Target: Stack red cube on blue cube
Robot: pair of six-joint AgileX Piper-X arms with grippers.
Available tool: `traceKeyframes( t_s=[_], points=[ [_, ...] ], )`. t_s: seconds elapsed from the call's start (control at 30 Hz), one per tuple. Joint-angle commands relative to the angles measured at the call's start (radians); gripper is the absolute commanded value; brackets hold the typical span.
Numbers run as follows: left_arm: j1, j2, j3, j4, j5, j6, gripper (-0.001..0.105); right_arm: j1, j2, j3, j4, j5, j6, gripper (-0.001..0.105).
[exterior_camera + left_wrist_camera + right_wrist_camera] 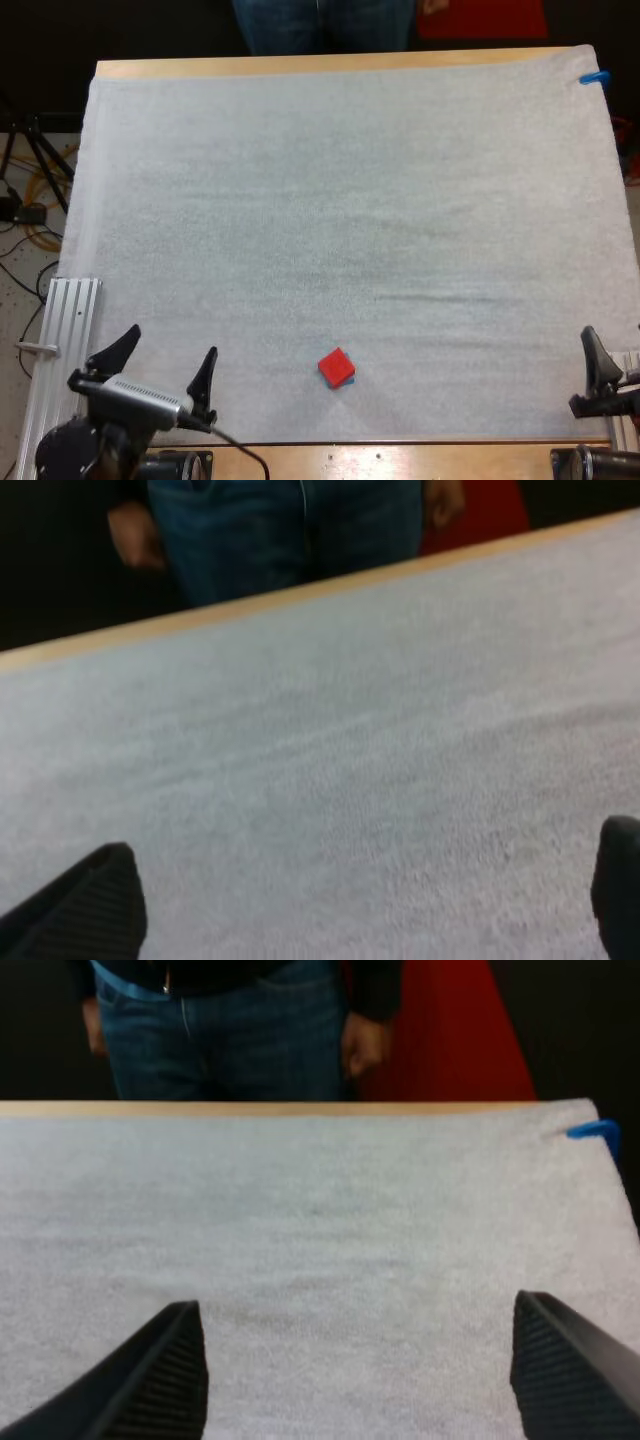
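Closest in, at the near left corner of the mat, the black two-fingered left gripper [173, 341] hangs with its fingers [124, 348] spread wide, nothing between them but bare mat. Over at the right edge the black two-fingered right gripper [357, 1305] is much the same: its ribbed fingers [160, 1375] stand well apart and clear of anything. Between the two arms, near the front edge of the fuzzy white mat [330, 200] and somewhat nearer the left gripper, a small red cube [335, 365] sits turned cornerwise. It rests on top of a small blue cube [349, 381], a thin sliver of which peeks out at the red one's lower right edge. Both grippers are well apart from that little stack. The mat covers a light wooden table [400, 460], and a person in blue jeans [320, 25] stands at its far side, one hand [365, 1045] hanging by the hip
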Motion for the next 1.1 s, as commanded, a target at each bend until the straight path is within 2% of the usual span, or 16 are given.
traceKeyframes(
  t_s=[0.0, 0.2, 0.63, 1.07],
  points=[
    [-0.001, -0.140, 0.021, -0.017, -0.016, -0.016, 0.087, 0.001, -0.044, 0.019, -0.025, -0.017, -0.005, 0.063],
    [-0.001, -0.139, 0.088, -0.033, -0.016, -0.007, 0.087, 0.001, -0.044, 0.097, -0.018, -0.017, -0.005, 0.063],
    [-0.001, -0.139, 0.090, -0.038, -0.016, -0.007, 0.087, 0.001, -0.044, 0.119, 0.004, 0.034, 0.002, 0.063],
    [-0.001, -0.139, 0.090, -0.038, -0.016, -0.007, 0.087, 0.001, -0.044, 0.119, 0.004, 0.035, 0.002, 0.063]
  ],
)
